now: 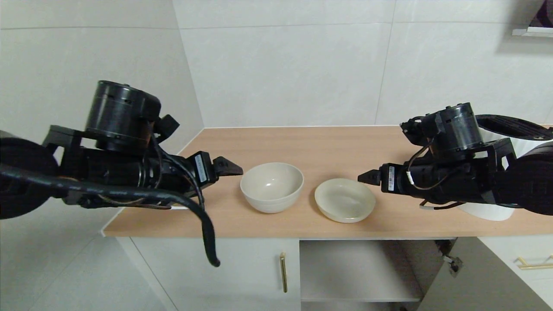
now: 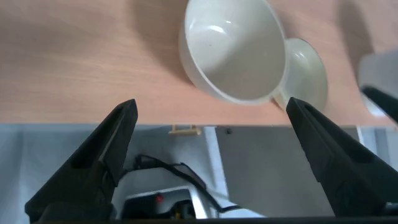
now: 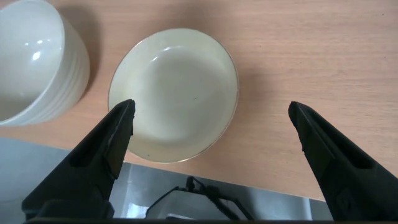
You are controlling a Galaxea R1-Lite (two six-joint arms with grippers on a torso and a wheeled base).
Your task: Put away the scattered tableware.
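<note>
The left tool point(image 1: 233, 167) hangs released, fingers spread wide and holding nothing, just left of a deep, ribbed cream ceramic bowl point(image 1: 272, 186). The bowl stands upright near the front edge of the light wooden worktop point(image 1: 311, 142). Close beside it, not touching, sits a shallow cream ceramic dish point(image 1: 344, 199). The right tool point(image 1: 365, 177), also spread and empty, hangs by the dish's right rim.
</note>
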